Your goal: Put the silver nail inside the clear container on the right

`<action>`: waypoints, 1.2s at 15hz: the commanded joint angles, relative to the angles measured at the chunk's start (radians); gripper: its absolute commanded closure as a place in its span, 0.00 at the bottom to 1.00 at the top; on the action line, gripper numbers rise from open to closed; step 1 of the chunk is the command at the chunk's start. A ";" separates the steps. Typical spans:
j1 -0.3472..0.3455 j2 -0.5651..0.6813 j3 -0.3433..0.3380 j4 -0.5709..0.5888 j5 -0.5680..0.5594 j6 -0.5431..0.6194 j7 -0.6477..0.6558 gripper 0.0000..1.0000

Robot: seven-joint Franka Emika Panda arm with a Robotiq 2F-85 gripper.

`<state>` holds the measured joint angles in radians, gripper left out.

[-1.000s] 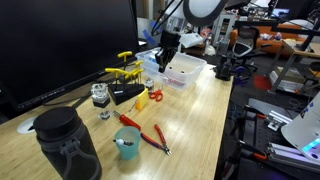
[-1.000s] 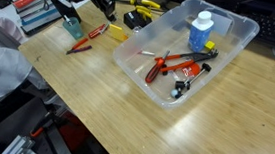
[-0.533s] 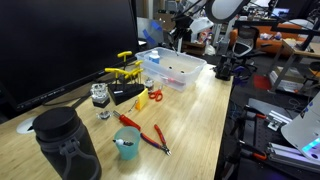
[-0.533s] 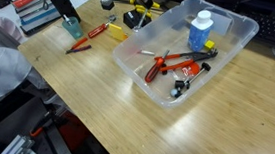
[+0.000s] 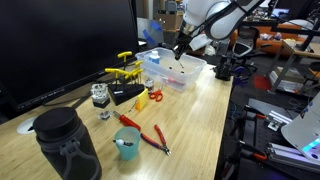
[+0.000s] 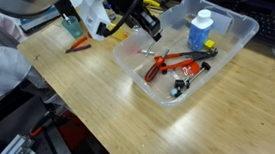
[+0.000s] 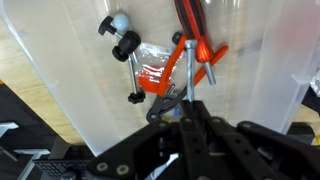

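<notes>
The clear container (image 5: pixel 192 76) stands at the far end of the wooden table and shows in both exterior views (image 6: pixel 222 66). My gripper (image 5: pixel 178 52) hangs just above its open top, over the end nearest the tools (image 6: pixel 152 30). In the wrist view the gripper (image 7: pixel 188 102) is shut on the silver nail (image 7: pixel 187 72), a thin grey pin that sticks out past the fingertips. Below it, inside the container (image 7: pixel 60 70), lie a red and orange clamp (image 7: pixel 165 72) and black knobs.
A white-capped blue bottle (image 6: pixel 200 30) stands in the container. On the table are red-handled pliers (image 5: pixel 150 135), a teal cup (image 5: pixel 126 143), a dark jar (image 5: pixel 65 145), orange-handled scissors (image 5: pixel 153 96), yellow tools (image 5: pixel 124 70), a glass jar (image 5: pixel 99 96) and a big monitor (image 5: pixel 60 40).
The arm moved sideways at about the same height. The gripper now hangs over the container's open top.
</notes>
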<state>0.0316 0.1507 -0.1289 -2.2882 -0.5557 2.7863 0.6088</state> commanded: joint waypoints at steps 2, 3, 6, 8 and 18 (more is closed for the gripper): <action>-0.013 0.057 0.013 0.004 0.068 0.037 -0.021 0.98; -0.015 0.060 0.021 0.001 0.090 0.037 -0.033 0.89; 0.029 0.031 -0.007 -0.007 0.147 0.010 -0.044 0.63; 0.039 0.047 -0.013 0.004 0.146 0.019 -0.032 0.74; 0.039 0.018 -0.006 -0.008 0.156 0.016 -0.035 0.56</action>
<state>0.0605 0.1688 -0.1242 -2.2968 -0.4088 2.8036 0.5834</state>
